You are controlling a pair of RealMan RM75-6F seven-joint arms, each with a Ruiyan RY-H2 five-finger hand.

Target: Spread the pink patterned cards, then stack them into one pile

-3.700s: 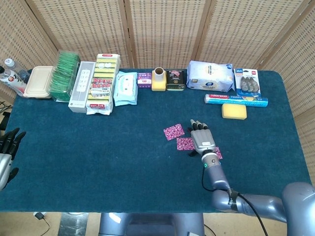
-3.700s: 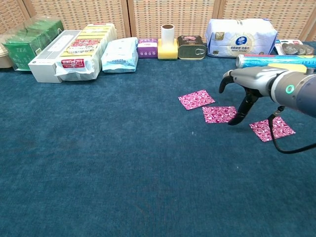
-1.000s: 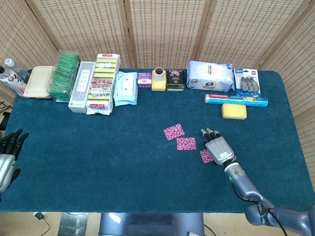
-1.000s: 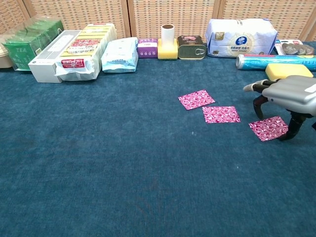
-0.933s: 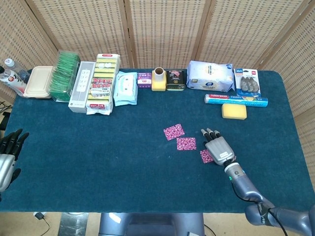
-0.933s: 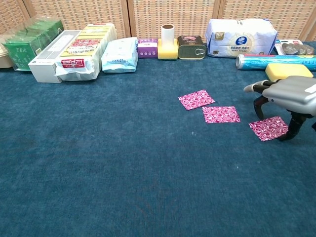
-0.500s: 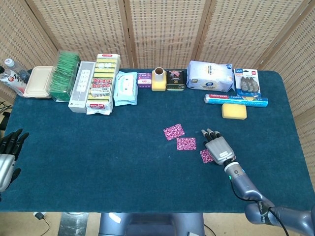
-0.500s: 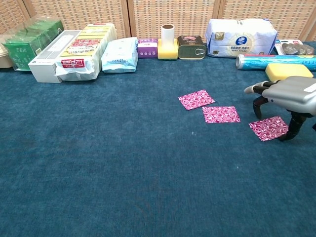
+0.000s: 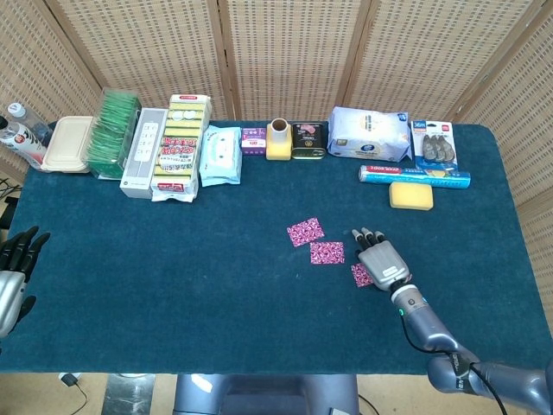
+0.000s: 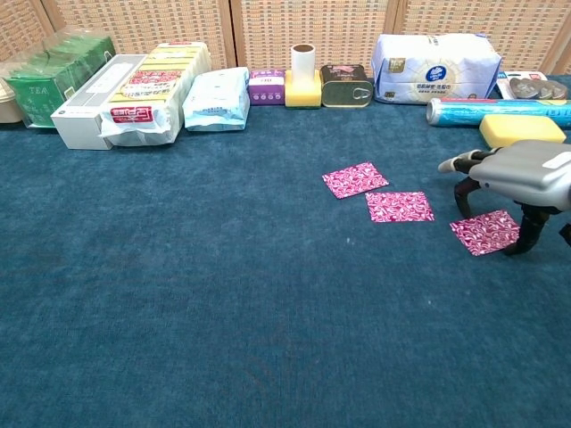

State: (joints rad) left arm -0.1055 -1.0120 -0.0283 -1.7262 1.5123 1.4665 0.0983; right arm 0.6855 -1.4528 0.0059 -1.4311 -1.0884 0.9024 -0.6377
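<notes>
Three pink cards [image 10: 390,206] lie apart in a row — right hand [image 10: 522,176] arched over the rightmost, fingertips [image 10: 514,250] down, grasping nothing; left hand [image 9: 15,259] idle — fingers spread.

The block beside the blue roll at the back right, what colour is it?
The block is plain yellow, clearest in the chest view.

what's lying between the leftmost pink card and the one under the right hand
The middle pink card, flat on the cloth, apart from the leftmost card and rightmost card; clearest in the chest view.
</notes>
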